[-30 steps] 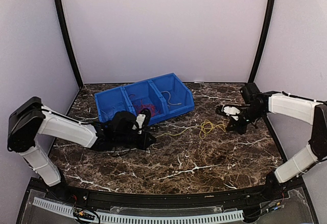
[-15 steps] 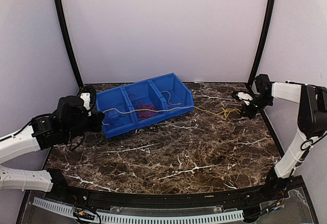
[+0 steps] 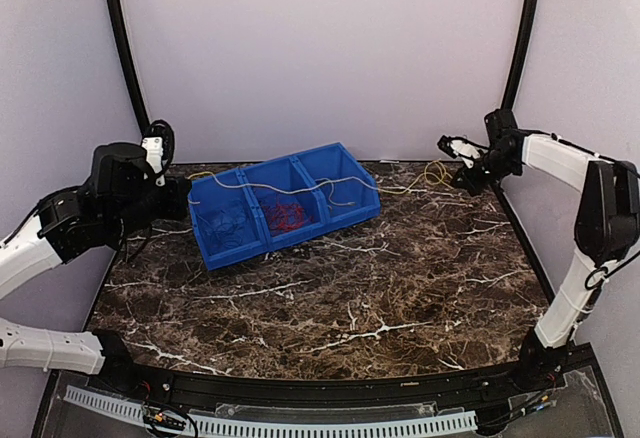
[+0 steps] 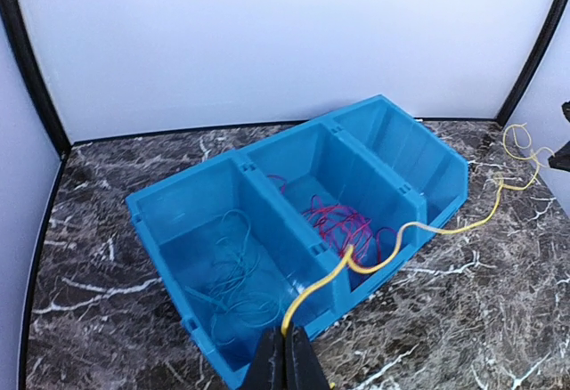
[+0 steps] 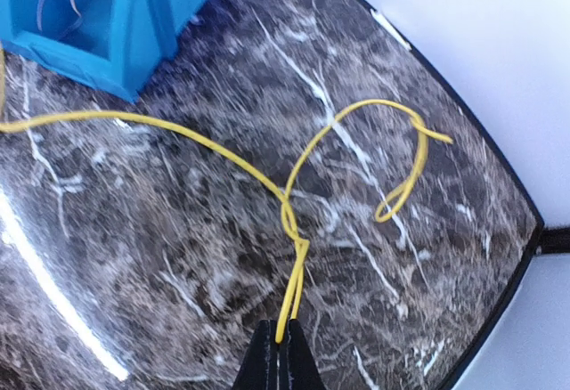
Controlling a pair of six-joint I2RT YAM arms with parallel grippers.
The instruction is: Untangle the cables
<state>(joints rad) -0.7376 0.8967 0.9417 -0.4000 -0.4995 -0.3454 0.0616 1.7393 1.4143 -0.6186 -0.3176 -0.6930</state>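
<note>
Left gripper [image 4: 287, 359] and right gripper [image 5: 278, 354] each pinch the thin yellow cable [image 4: 314, 291]; I'd draw apart slowly, clear of the blue plastic bin [image 4: 191, 179].

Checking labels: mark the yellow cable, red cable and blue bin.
yellow cable [image 4: 445, 229]: left wrist view, mid-span over bin
red cable [image 4: 343, 225]: left wrist view, tangle centre
blue bin [image 4: 423, 154]: left wrist view, right wall
</note>
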